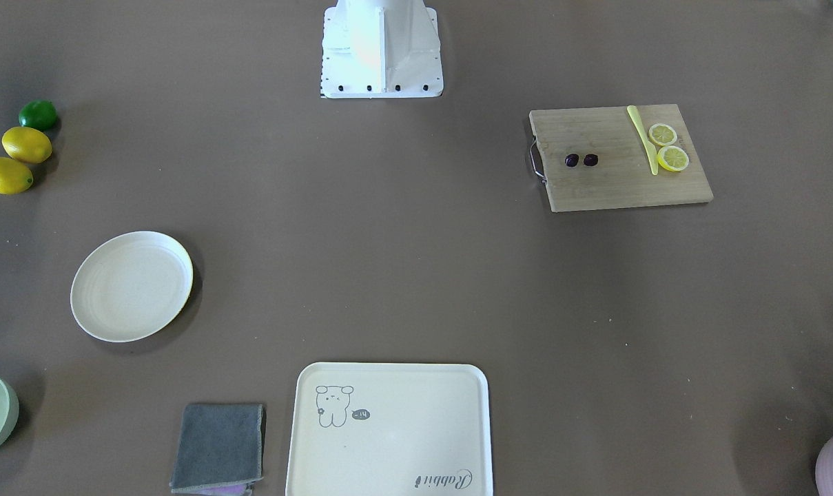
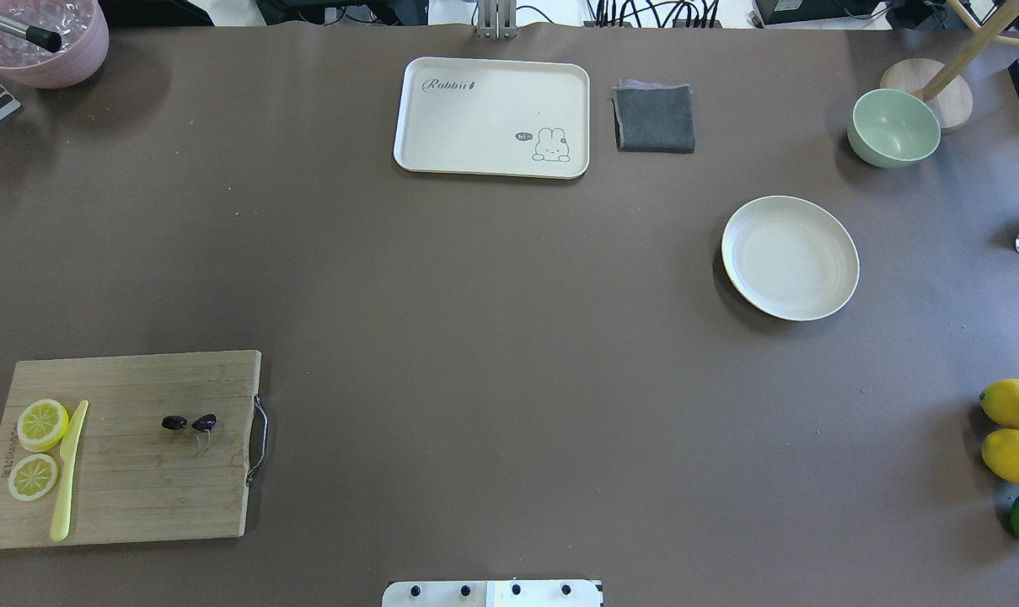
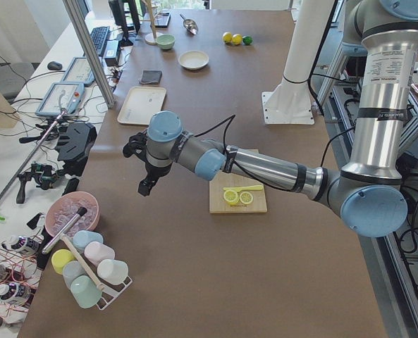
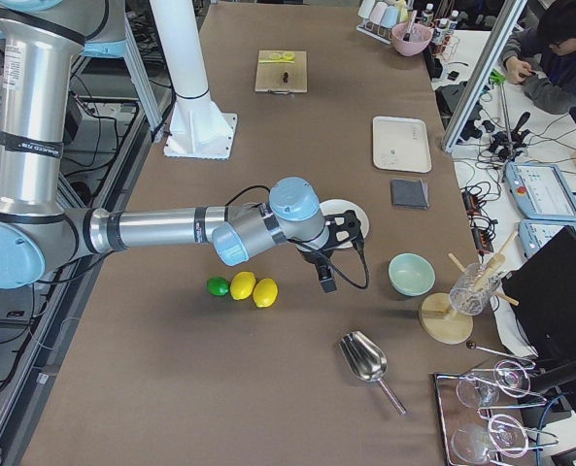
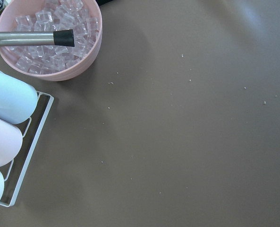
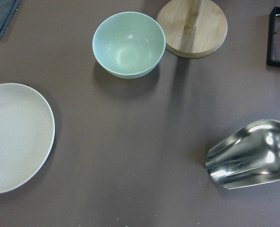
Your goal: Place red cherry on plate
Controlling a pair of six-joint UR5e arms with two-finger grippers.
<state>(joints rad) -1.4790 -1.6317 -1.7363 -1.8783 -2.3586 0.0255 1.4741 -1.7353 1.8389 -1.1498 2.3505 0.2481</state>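
overhead exterior view puts the red cherry (image 2: 189, 422) on the bamboo cutting board (image 2: 130, 497), toward the board's handle end. it is well apart from the lemon slices (image 2: 42, 424) and the yellow plastic knife (image 2: 69, 470) at the board's other end. the two dark fruits lie side by side, so the pair's long axis runs along the board's long side. the green stem is a faint thread trailing toward the board's robot-side edge, hard to make out. the plate (image 2: 790, 258) sits bare, far from the board across the surface, on the robot's right.

neither arm shows in that view. in the exterior left view the left hand (image 3: 144, 189) hangs above the surface beyond the board's far side, away from the robot. its arm crosses over the board and hides the cherry there. so the cherry lies back toward the robot from that hand, and i judge the left arm the nearer one. the left wrist view catches only bare surface and a pink bowl of ice cubes (image 5: 50, 38), no cherry. the right hand (image 4: 326, 282) hangs far from the board, near the plate. both hands are open and hold nothing, though no fingers show in the wrist views.
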